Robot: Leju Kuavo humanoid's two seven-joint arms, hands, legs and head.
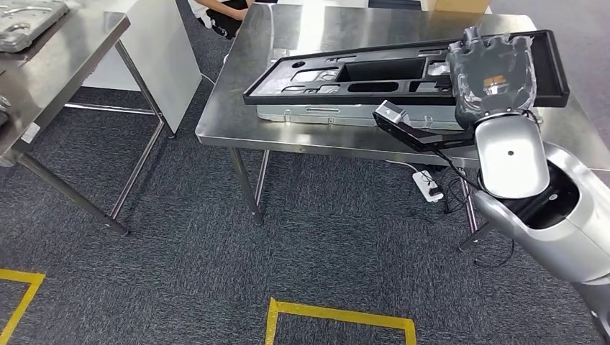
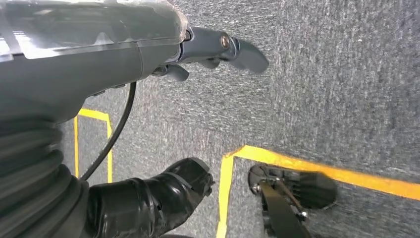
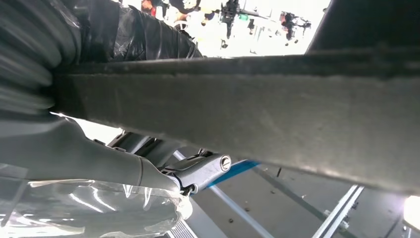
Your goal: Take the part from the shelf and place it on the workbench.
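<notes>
The long black foam tray with cut-out pockets (image 1: 374,75), the part, is over the stainless-steel workbench (image 1: 316,32). It is tilted: its left end is low, close to the tabletop, and its right end is raised in the right hand (image 1: 493,72). Beneath it on the workbench lies a flat silver metal panel (image 1: 345,115), its front edge showing under the tray. The right hand, grey and wrapped in clear film, grips the tray's right end with its fingers closed over the rim; in the right wrist view the thick dark edge of the tray (image 3: 257,119) runs just beside the hand's thumb (image 3: 203,171). A black wrist camera bracket (image 1: 403,123) juts from the silver forearm just below the tray.

The left hand (image 2: 148,54) hangs over the dark grey carpet (image 2: 322,74), holding nothing, its fingers (image 2: 237,49) loosely extended and apart. Yellow tape lines (image 2: 317,171) mark the floor beneath it.

In the head view, a second steel table (image 1: 57,65) stands well to the left with a grey moulded metal piece (image 1: 25,21) on it. A white power strip (image 1: 428,185) lies on the carpet under the workbench. A person in white and dark clothing (image 1: 226,14) is beyond the workbench's far left corner.
</notes>
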